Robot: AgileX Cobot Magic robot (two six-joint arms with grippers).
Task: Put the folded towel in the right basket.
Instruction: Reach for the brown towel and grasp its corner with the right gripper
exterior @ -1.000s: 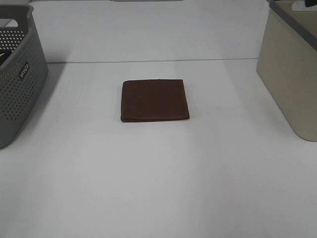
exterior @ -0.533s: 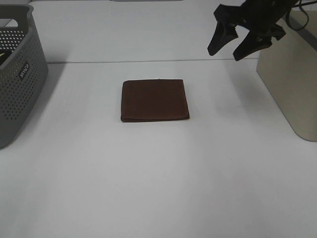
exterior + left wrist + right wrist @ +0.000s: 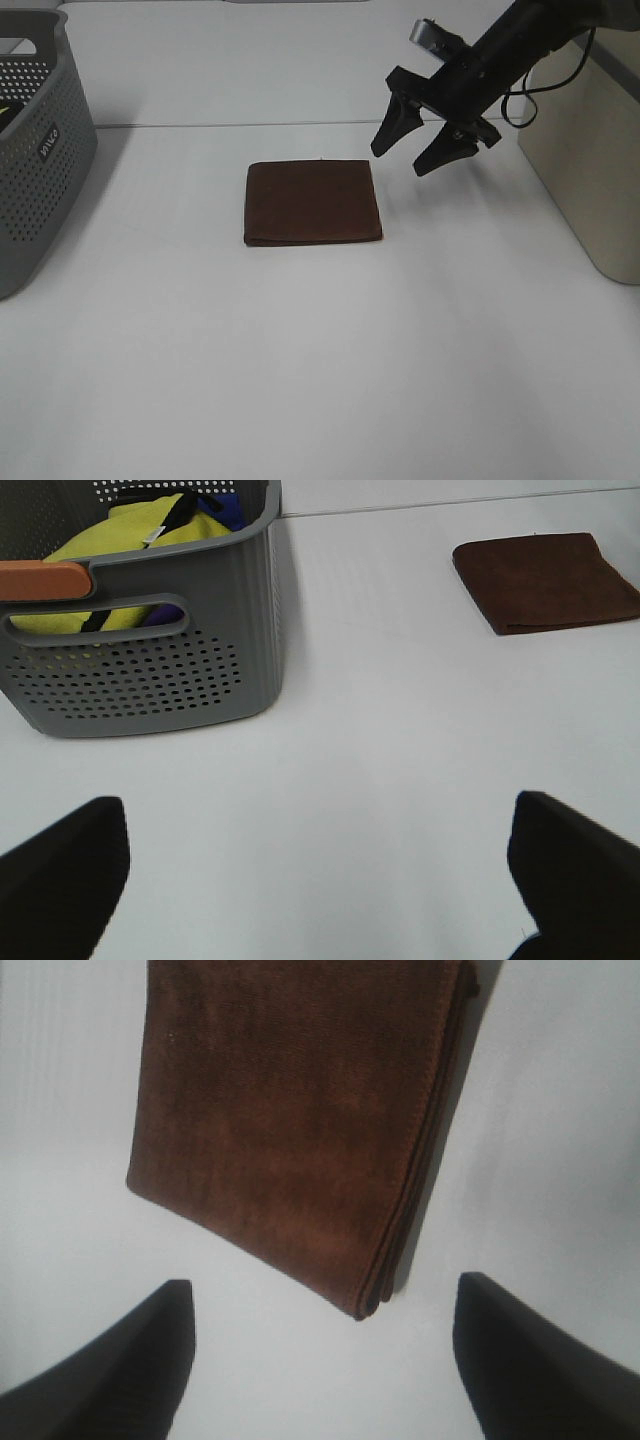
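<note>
towel [image 3: 313, 203]: folded, flat on surface [image 3: 300, 350], mid-scene, well left of right basket [image 3: 585, 160]
R end effector [image 3: 399, 161]: spread, empty, above surface just right of towel
L end effector [image 3: 320, 890]: spread, empty

Bright, even light; soft shadows; right wrist view blurred

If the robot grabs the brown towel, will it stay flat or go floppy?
Probably floppy: the towel is cloth in stacked folds, so its layers would likely droop or unfold. It looks thin, so probably light. Its woven surface probably won't slip in the right tool.
</note>
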